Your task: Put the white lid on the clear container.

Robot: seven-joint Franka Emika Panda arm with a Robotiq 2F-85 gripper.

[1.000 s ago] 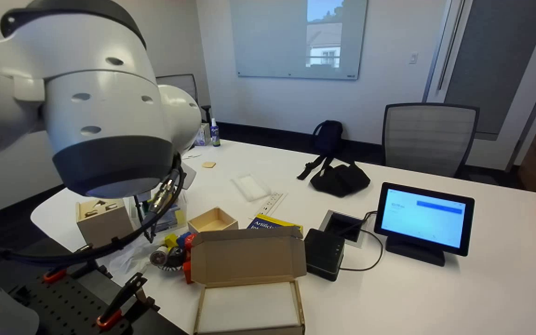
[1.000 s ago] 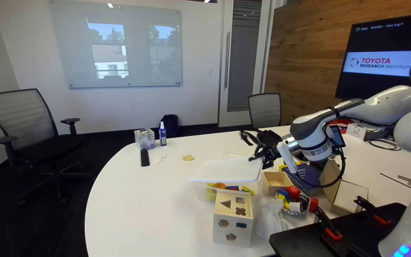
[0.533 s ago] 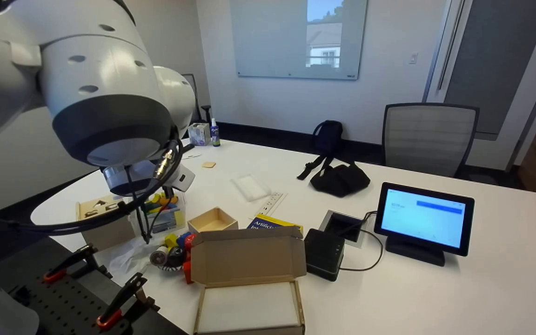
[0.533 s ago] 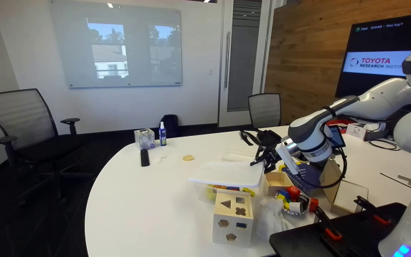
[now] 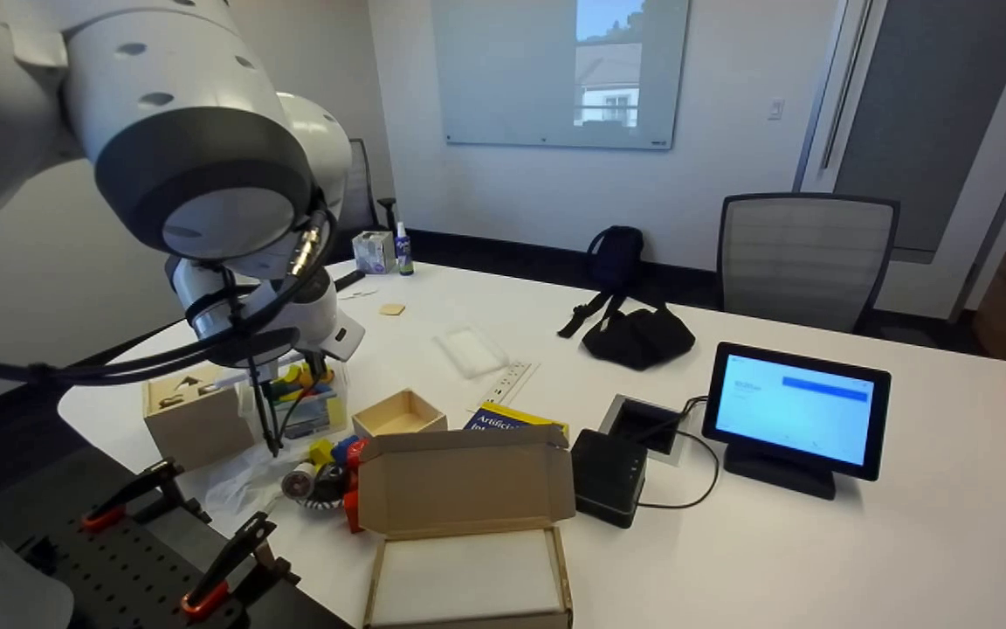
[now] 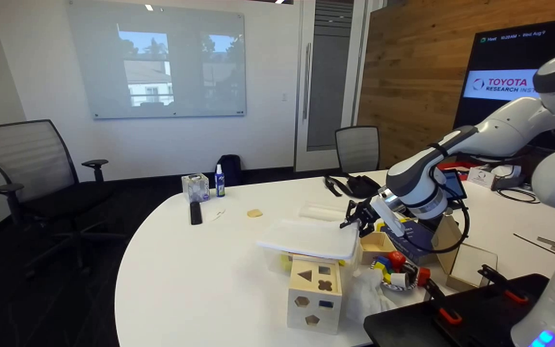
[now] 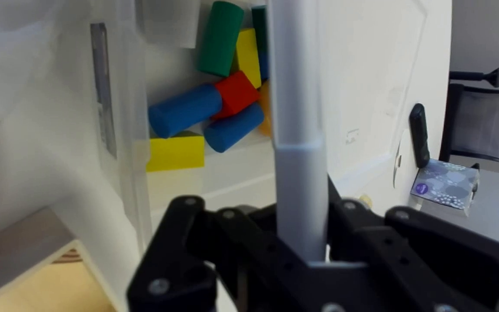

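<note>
My hand (image 7: 302, 225) is clamped on one edge of the white lid (image 6: 309, 238), and I hold the lid over the clear container (image 7: 133, 108). In the wrist view the gripped edge crosses the middle, the lid's broad face lies to its right, and on its left, between that edge and the container's rim, I see coloured blocks (image 7: 235, 96) of green, red, blue and yellow. In an exterior view the lid hides most of the container's top; I cannot tell whether its far side touches the rim. There a wooden shape box (image 6: 314, 295) stands just in front of the container. In both exterior views a small open wooden box (image 6: 375, 242) sits just beside the container. A tissue box (image 6: 195, 188) and a blue spray bottle (image 6: 219, 182) stand farther off on the desk (image 6: 186, 289), and in an exterior view I also see an open cardboard box (image 5: 468, 485) and a tablet (image 5: 795, 411).
</note>
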